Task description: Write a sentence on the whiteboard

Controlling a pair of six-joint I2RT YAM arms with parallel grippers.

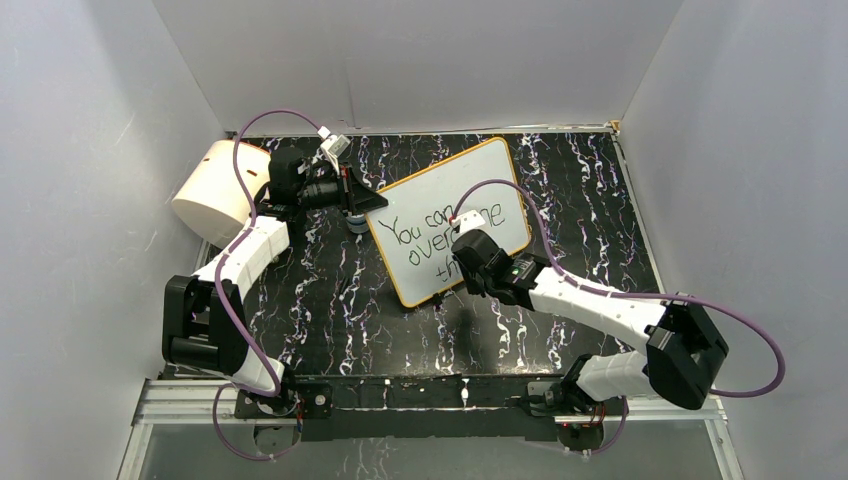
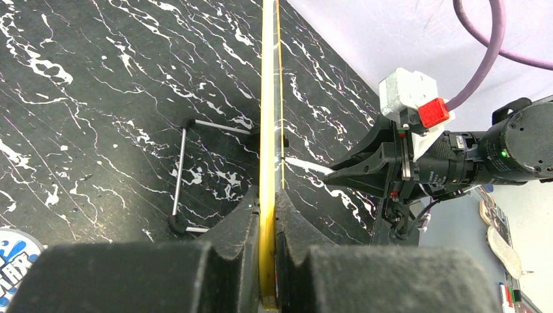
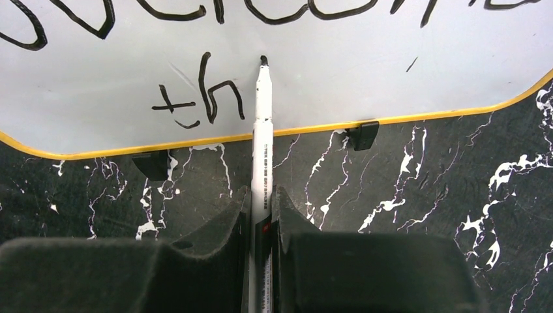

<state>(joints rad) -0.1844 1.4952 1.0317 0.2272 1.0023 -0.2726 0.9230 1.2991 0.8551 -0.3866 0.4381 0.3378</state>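
The whiteboard (image 1: 490, 180) stands tilted on the black marbled table, white with an orange-yellow rim. The sentence (image 1: 425, 232) reads "You can overcome th" in three lines. My left gripper (image 1: 373, 204) is shut on the board's left edge; in the left wrist view the rim (image 2: 268, 117) runs edge-on between the jaws (image 2: 268, 218). My right gripper (image 1: 462, 262) is shut on a white marker (image 3: 263, 150). The marker's black tip touches the board (image 3: 365, 72) just right of the letters "th" (image 3: 202, 98). The right gripper (image 3: 262, 202) is below the board's lower rim.
A big cream cylinder (image 1: 215, 190) lies at the back left. A small round blue-and-white object (image 1: 356, 223) sits under the left gripper. A wire stand (image 2: 179, 176) props the board from behind. Two black clip feet (image 3: 362, 135) rest on the table. Grey walls surround the table.
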